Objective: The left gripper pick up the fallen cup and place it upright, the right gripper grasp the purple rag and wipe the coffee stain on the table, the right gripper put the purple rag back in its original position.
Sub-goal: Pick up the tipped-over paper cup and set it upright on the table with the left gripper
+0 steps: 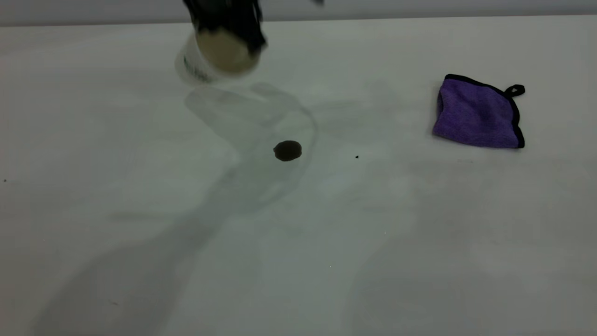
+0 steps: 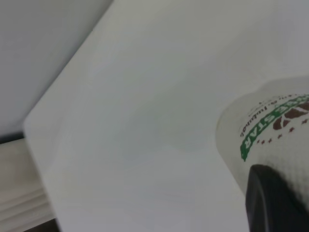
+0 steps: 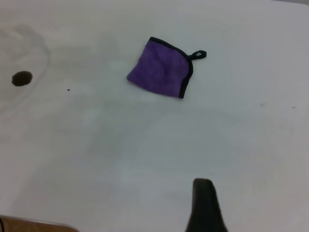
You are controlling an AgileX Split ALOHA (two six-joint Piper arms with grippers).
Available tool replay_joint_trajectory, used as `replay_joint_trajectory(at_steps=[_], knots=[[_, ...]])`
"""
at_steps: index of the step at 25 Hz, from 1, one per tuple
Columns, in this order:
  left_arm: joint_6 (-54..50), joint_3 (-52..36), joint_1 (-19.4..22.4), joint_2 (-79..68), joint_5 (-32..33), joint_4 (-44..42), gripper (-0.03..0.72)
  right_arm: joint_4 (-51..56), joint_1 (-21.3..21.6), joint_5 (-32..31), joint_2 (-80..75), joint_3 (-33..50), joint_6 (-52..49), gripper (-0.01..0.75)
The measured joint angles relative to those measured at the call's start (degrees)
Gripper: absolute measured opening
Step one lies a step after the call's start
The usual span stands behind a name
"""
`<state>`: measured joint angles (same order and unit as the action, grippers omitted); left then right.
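- While the left claw (image 1: 228,28) gripped the cup (image 1: 212,60), the cup hung tilted over the far side of the desk (image 1: 298,242), its mouth facing the camera.
- The coffee stain (image 1: 288,150) sat near the middle of the desk.
- The purple rag (image 1: 476,113) lay flat, well to the right.
- Only one finger of the right claw (image 3: 205,205) showed, so I could not tell its state.

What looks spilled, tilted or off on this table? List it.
A dark brown coffee stain sits mid-table, unwiped, with a tiny black speck beside it. The cup is tilted in the left gripper, its mouth facing the camera, not yet upright. The purple rag lies untouched, apart from the stain.
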<state>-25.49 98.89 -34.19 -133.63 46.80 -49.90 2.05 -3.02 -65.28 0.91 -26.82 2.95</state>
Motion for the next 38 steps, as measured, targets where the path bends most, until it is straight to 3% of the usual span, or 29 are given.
replay_joint_trajectory(at_steps=[10,15,19,29,31,34,38], knots=[[38.7,0.4,17.5,8.1,-4.3,50.2,0.011,0.0,0.0,0.0,0.0,0.0,0.0,0.565],[50.7,0.4,23.7,3.5,-6.6,67.0,0.011,0.0,0.0,0.0,0.0,0.0,0.0,0.565],[55.2,0.4,25.3,0.1,-9.3,72.8,0.011,0.0,0.0,0.0,0.0,0.0,0.0,0.565],[56.1,0.4,25.3,-4.5,-14.3,73.9,0.046,0.0,0.0,0.0,0.0,0.0,0.0,0.565],[56.1,0.4,25.3,-4.6,-14.8,73.9,0.094,0.0,0.0,0.0,0.0,0.0,0.0,0.565],[56.1,0.4,25.3,-4.6,-15.3,74.0,0.244,0.0,0.0,0.0,0.0,0.0,0.0,0.565],[56.2,0.4,25.3,-2.7,-14.7,73.9,0.563,0.0,0.0,0.0,0.0,0.0,0.0,0.565]])
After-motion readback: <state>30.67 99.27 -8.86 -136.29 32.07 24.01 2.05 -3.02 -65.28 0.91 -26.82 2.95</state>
